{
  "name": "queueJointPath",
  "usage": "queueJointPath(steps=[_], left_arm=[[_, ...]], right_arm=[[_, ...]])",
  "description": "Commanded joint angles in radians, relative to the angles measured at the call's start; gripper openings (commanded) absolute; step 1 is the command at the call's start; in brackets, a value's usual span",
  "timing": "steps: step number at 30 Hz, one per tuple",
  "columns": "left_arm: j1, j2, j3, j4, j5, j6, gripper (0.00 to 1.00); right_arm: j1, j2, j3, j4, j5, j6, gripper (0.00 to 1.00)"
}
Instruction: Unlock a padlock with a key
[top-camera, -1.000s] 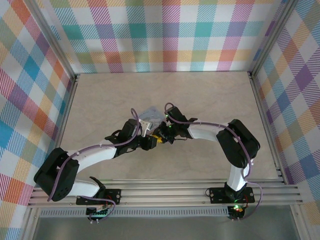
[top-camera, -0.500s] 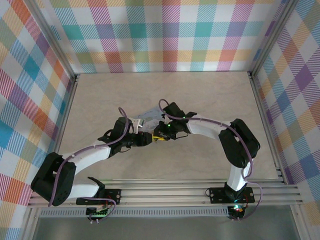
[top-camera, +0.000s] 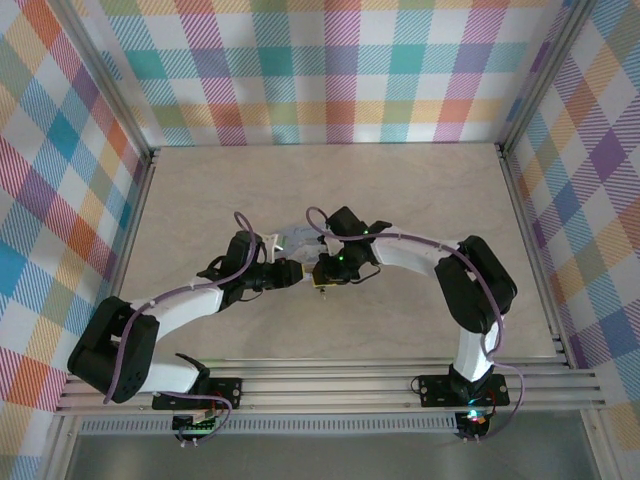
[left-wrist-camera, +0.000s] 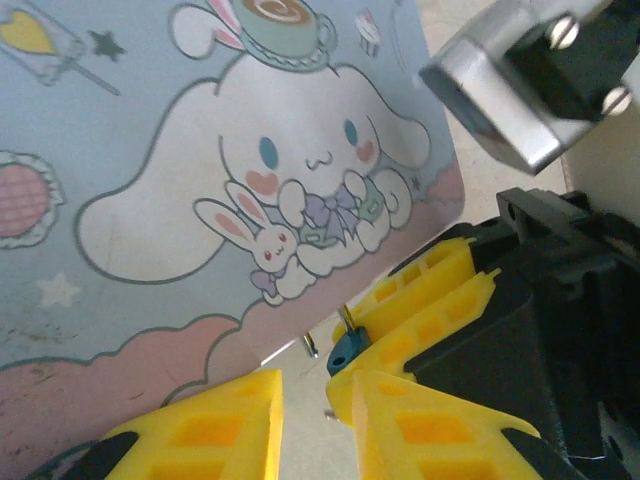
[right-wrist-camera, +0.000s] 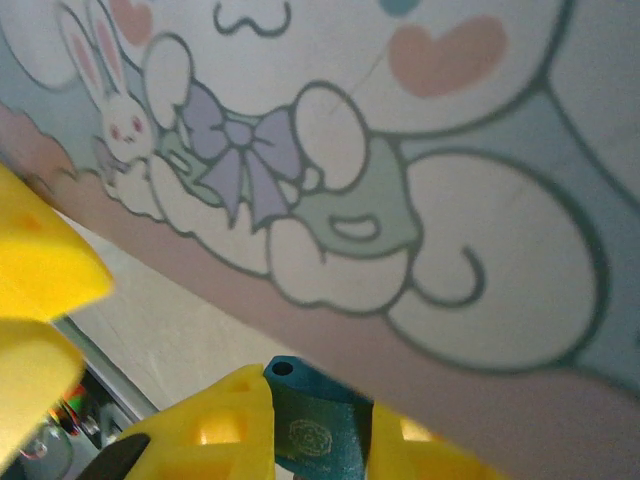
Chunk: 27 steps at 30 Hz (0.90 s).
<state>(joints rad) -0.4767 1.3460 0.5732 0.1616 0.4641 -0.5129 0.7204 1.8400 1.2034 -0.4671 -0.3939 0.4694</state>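
Plaid walls (top-camera: 330, 70) close in the pale table (top-camera: 400, 200), and your two arms bend inward to meet near its middle. Just beyond that meeting point lies the pale blue cartoon tin (left-wrist-camera: 200, 200), its pink edge facing both wrists.

Your right gripper (right-wrist-camera: 318, 395) is clenched on the padlock (right-wrist-camera: 310, 435), a small teal body pinched between the yellow pads with a hole at its upper corner. It sits close under the tin's near edge; you cannot tell whether the two touch. Your left gripper (left-wrist-camera: 315, 385) faces it from the left, its fingers drawn to a narrow slit, and you cannot tell whether they pinch anything. A thin metal sliver (left-wrist-camera: 310, 345) shows just beside the padlock; whether that is the key is unclear.

Watch these risks:
- The padlock is tiny and held by little surface, so a sideways push from the left could twist it out of the pads
- With both fingertip pairs this near, yellow pad may strike yellow pad before anything meets the keyhole
- A nudge against the tin could shove it and throw off your alignment
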Motion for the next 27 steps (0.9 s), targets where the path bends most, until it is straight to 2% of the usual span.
queueJointPath(steps=[1, 8, 11, 17, 20, 27], left_arm=[[0.018, 0.015, 0.006, -0.028, -0.059, -0.029, 0.24], [0.016, 0.009, 0.0, -0.014, -0.082, -0.053, 0.24], [0.017, 0.007, 0.0, -0.013, -0.086, -0.062, 0.24], [0.016, 0.007, 0.01, -0.02, -0.092, -0.069, 0.24], [0.017, 0.011, 0.002, -0.01, -0.097, -0.077, 0.24], [0.017, 0.044, -0.03, 0.058, -0.103, -0.114, 0.23]], right_arm=[[-0.045, 0.011, -0.019, -0.047, -0.058, -0.123, 0.0], [-0.079, -0.004, -0.028, -0.05, -0.078, -0.196, 0.0], [-0.086, -0.003, -0.038, -0.021, -0.143, -0.213, 0.0], [-0.134, -0.001, -0.09, 0.1, -0.353, -0.174, 0.0], [-0.142, 0.002, -0.106, 0.105, -0.408, -0.189, 0.0], [-0.144, -0.018, -0.15, 0.064, -0.415, -0.306, 0.0]])
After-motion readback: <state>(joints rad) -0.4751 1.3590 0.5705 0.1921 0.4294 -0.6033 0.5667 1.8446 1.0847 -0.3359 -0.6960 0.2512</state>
